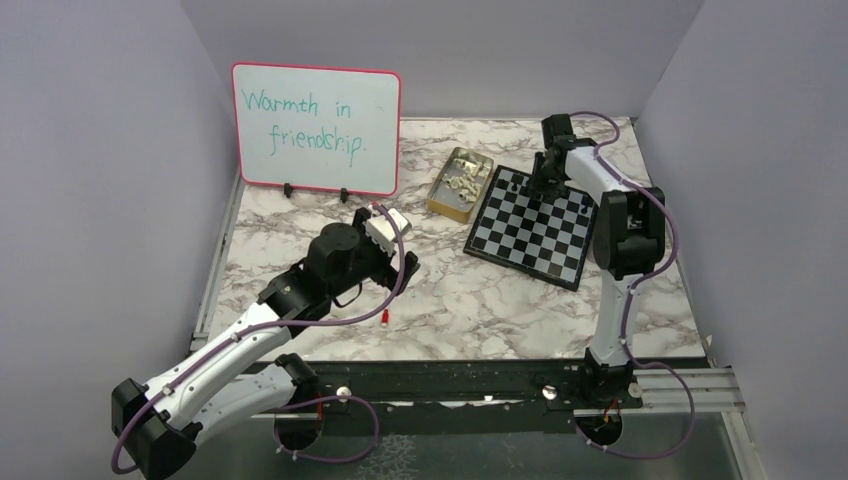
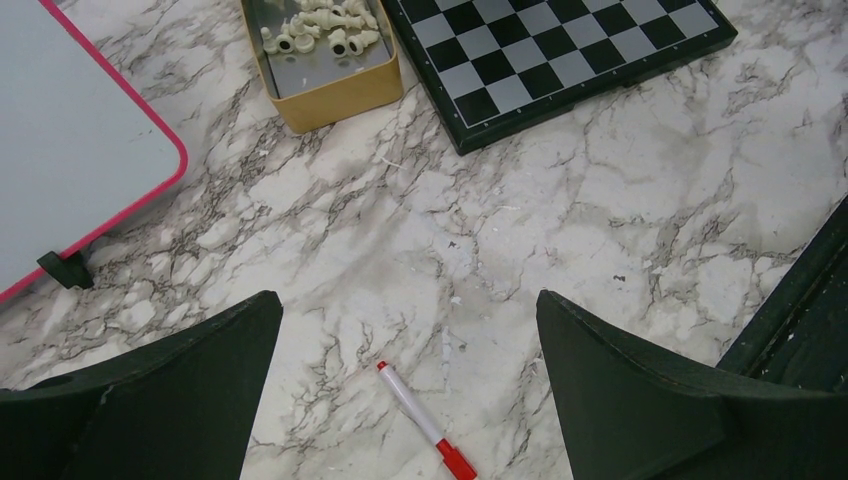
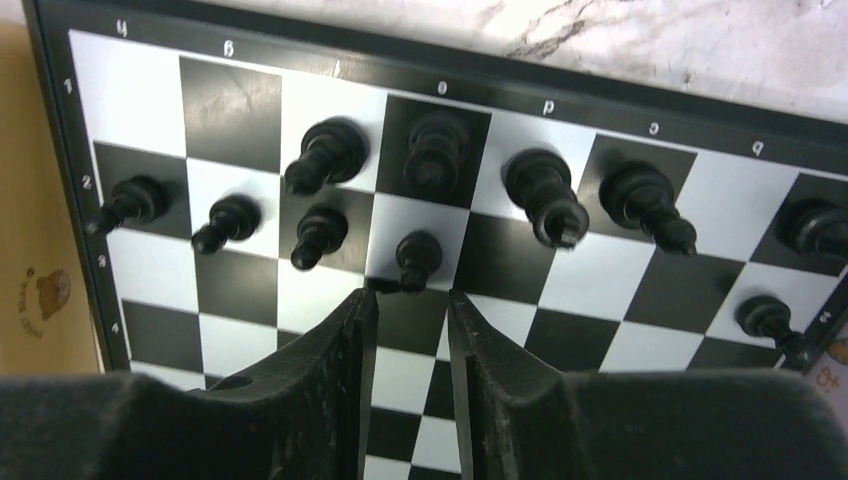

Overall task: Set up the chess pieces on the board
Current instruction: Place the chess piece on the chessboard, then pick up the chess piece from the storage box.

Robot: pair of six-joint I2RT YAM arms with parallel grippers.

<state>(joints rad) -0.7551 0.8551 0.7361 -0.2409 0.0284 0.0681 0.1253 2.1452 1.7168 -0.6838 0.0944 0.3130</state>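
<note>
The board lies at the back right of the table. Several black chess pieces stand in its two far rows. My right gripper hovers low over the board, open, with a narrow gap and nothing between the fingers. A black pawn stands just beyond its tips. The top view shows this gripper at the board's far edge. Cream chess pieces lie in a tan tin left of the board. My left gripper is wide open and empty above the marble.
A red-capped white marker lies on the table under the left gripper, also seen from above as the marker. The pink-framed whiteboard stands at the back left. Grey walls close in three sides.
</note>
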